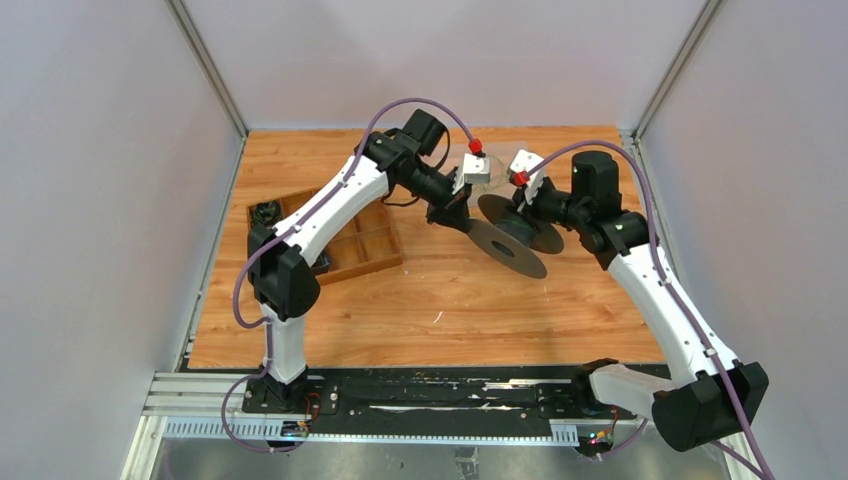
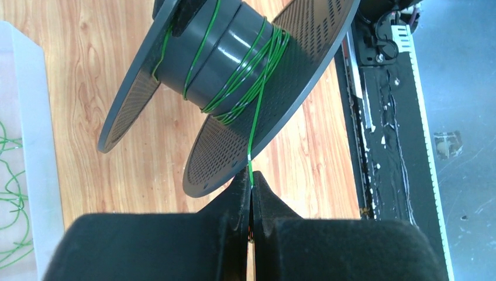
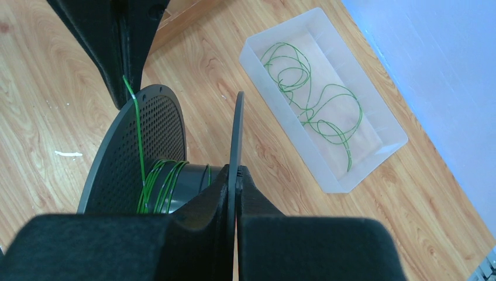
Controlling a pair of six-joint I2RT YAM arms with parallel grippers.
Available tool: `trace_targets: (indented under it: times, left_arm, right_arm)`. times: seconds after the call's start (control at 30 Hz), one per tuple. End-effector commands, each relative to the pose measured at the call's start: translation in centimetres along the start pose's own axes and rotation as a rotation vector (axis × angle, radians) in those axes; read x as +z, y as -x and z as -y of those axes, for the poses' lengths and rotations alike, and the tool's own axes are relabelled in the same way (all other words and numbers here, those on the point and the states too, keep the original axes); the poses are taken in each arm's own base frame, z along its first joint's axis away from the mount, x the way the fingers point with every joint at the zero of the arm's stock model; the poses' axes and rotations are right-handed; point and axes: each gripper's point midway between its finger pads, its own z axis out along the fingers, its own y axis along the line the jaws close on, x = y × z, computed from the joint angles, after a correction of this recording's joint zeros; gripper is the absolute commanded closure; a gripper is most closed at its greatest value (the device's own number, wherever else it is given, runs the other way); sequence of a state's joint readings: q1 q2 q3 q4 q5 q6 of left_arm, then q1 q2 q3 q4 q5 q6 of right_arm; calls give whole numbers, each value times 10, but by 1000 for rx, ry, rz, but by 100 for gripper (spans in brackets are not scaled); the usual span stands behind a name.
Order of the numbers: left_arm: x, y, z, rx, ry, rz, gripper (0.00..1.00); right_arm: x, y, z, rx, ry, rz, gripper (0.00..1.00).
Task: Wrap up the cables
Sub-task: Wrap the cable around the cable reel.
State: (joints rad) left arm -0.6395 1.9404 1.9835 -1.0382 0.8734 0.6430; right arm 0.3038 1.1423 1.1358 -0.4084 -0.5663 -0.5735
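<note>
Your left claw [image 2: 251, 184] is pinched shut on a green cable [image 2: 252, 129] that runs taut to the spool [image 2: 234, 52], which carries only a few turns. Your right claw [image 3: 236, 175] clamps the spool's flange. More cables [image 3: 316, 105] lie loose in the clear bin [image 3: 301, 140] at the bench's [image 1: 450, 290] far side, so most of the wrapping remains. The near bench is open, and the wooden tray [image 1: 380, 235] sits to the left.

No text, label, brand, number or sign is legible in any of the three views. The flanges of the grey spool [image 2: 228, 152] show only a perforated pattern, with no lettering that can be made out. The walls of the clear bin [image 3: 383, 149] likewise carry no readable marking.
</note>
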Motion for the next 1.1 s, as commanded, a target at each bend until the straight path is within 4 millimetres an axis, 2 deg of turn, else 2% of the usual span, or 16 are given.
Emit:
trace_targets:
  times: [0.0,0.27,0.5,0.83,1.07]
  left_arm:
    - [-35,-26,-37,58,148,-71,100]
    - [-36,-50,-38,95,121,-135,100]
    - [-35,-79,-46,126,125,-238,100]
    - [-34,-94,-57,129,146,-302,100]
    - [-26,-100,-63,106,130,-304,100]
  right_arm:
    - [-18,-1,-39,-28,153,-14,99]
    - [-21,-5,-54,-59,234,-31,99]
    - [-21,-8,-66,-92,280,-57,99]
    - [-16,-15,-75,-93,318,-71,99]
    - [-12,-3,-74,-26,313,-26,99]
